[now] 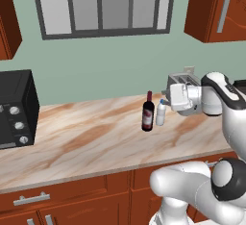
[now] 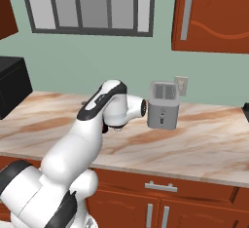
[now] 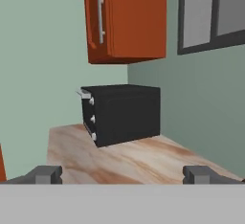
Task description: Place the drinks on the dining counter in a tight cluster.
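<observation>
While the white arm's hand point(image 1: 169, 99) sits at right of centre in the left base view, level with the bottles, its jaws stand wide apart with nothing between them, as the two dark fingertips point(image 3: 47, 174) at the bottom of the hand view show. Step in hand looks like the approach to a first pick; no bottle is gripped yet. A slim dark glass wine bottle with a maroon label point(image 1: 148, 113) and a small white bottle with a blue cap point(image 1: 161, 113) stand just beside each other on the beige-and-brown marbled stone table point(image 1: 86, 142), middle of the left base frame, white one nearest the hand. Both are upright, long axis vertical, necks up. Hand camera looks along the table at a black box-shaped oven point(image 3: 122, 113), not at either bottle, so the next move likely calls for turning toward the white bottle and closing around its body.
</observation>
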You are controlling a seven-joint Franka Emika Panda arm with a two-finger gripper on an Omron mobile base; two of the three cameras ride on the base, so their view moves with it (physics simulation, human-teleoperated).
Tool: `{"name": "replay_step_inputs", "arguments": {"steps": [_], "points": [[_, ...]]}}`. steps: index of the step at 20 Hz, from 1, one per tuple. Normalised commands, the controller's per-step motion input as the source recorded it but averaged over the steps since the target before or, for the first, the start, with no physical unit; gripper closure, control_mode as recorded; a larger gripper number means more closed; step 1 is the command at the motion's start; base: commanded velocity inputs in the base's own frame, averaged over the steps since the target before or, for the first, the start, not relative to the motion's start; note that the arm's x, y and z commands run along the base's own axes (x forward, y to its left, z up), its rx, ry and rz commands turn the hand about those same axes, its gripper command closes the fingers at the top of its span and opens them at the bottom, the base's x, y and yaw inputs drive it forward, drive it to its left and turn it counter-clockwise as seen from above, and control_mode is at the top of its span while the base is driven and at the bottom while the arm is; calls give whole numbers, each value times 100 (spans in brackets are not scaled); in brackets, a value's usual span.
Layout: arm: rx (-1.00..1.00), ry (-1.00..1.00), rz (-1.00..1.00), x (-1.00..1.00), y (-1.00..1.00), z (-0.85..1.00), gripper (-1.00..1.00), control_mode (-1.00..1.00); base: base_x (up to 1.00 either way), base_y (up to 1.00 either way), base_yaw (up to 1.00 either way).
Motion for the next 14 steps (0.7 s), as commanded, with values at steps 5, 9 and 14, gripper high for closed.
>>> {"name": "replay_step_inputs", "arguments": {"steps": [5, 9, 14], "points": [[0, 0, 0, 10, 0, -9, -100, -100, 0, 0, 0], [0, 0, 0, 11, 0, -6, -100, -100, 0, 0, 0], [0, 0, 0, 8, 0, -8, -100, -100, 0, 0, 0]]}}
